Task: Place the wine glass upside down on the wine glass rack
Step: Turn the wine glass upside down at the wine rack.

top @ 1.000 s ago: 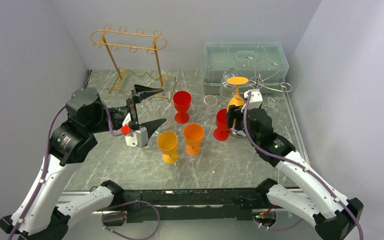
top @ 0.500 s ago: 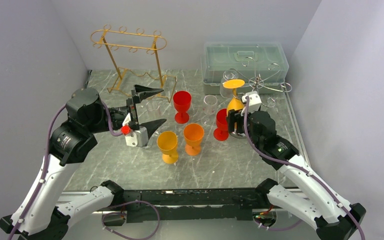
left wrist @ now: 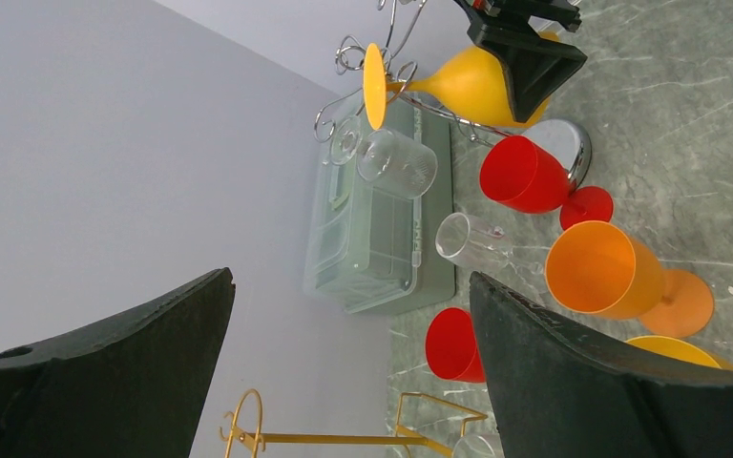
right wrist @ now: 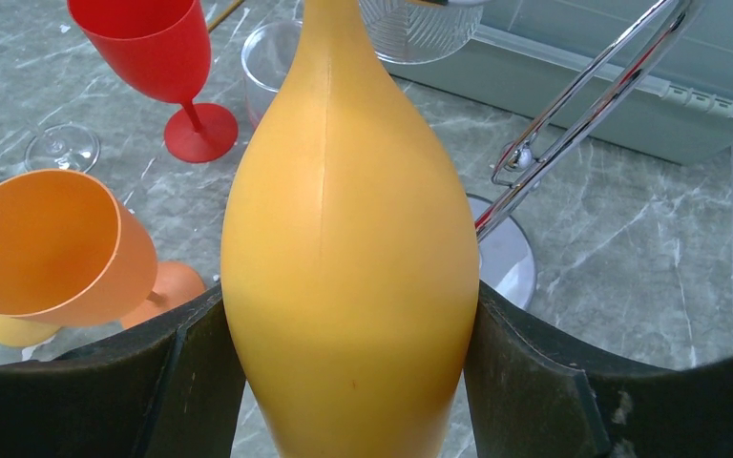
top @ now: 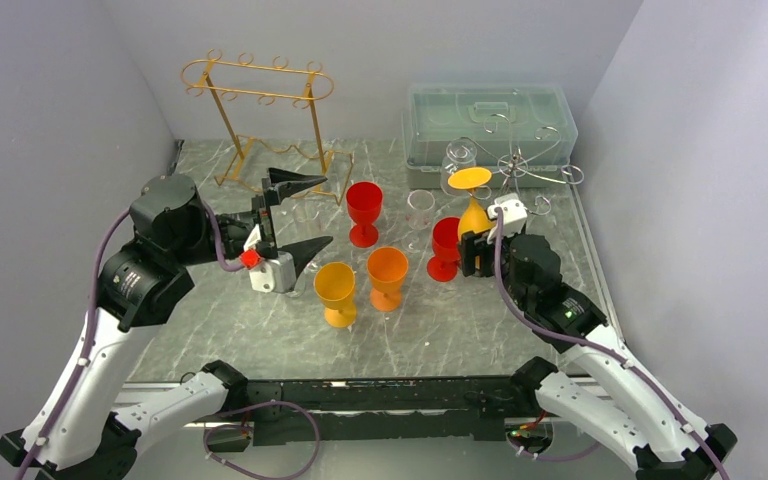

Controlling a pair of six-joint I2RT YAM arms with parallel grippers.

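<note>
My right gripper (right wrist: 348, 320) pinches the yellow wine glass (right wrist: 344, 191) upside down, bowl smooth and opaque, foot perhaps touching the chrome rack (right wrist: 508, 262); left gripper (top: 298, 215) is spread.

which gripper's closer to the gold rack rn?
Left. The left gripper hangs open just in front of the gold rack; the right gripper is far to the right, clamped on the yellow glass by the chrome rack.

No writing, label or number can be read anywhere
</note>
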